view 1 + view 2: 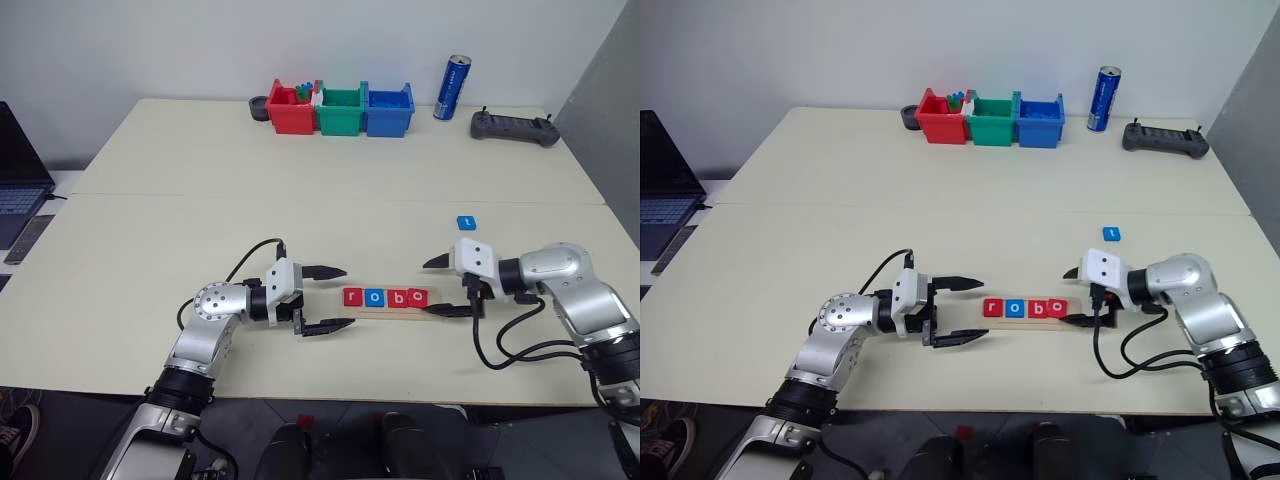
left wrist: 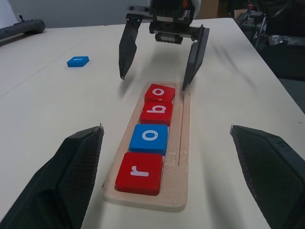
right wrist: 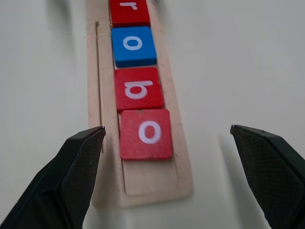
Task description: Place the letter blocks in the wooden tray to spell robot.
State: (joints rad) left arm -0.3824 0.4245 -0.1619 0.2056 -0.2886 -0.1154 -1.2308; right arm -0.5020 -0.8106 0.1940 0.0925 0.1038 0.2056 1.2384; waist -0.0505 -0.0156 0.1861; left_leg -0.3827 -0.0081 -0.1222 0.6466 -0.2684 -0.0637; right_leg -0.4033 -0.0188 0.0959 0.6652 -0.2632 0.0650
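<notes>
Four letter blocks partly fill wooden tray; both fingers spread wide at its ends.

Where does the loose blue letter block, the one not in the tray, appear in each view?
Left eye view: blue letter block on the table, beyond the right gripper.
Right eye view: same place.
Left wrist view: beside that gripper.
Right wrist view: not in it.
Shared landmark: wooden tray holding r, o, b, o.

loose blue block's letter legible
</notes>
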